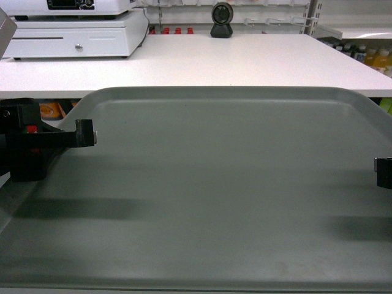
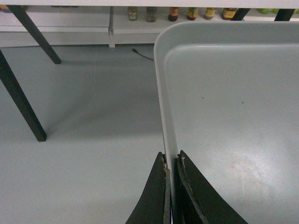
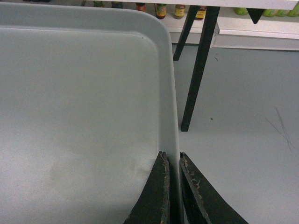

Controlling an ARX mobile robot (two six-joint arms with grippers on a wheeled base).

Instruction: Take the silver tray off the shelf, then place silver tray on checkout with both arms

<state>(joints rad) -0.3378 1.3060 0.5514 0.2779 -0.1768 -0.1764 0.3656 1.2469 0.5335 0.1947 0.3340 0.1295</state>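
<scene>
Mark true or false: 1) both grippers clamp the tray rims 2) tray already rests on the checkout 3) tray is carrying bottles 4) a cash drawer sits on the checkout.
1) True: the left gripper and right gripper each pinch a side rim of the silver tray.
2) False: wrist views show floor beneath it; the checkout lies ahead.
3) False: the tray is bare.
4) True: a cash drawer sits far left.
</scene>
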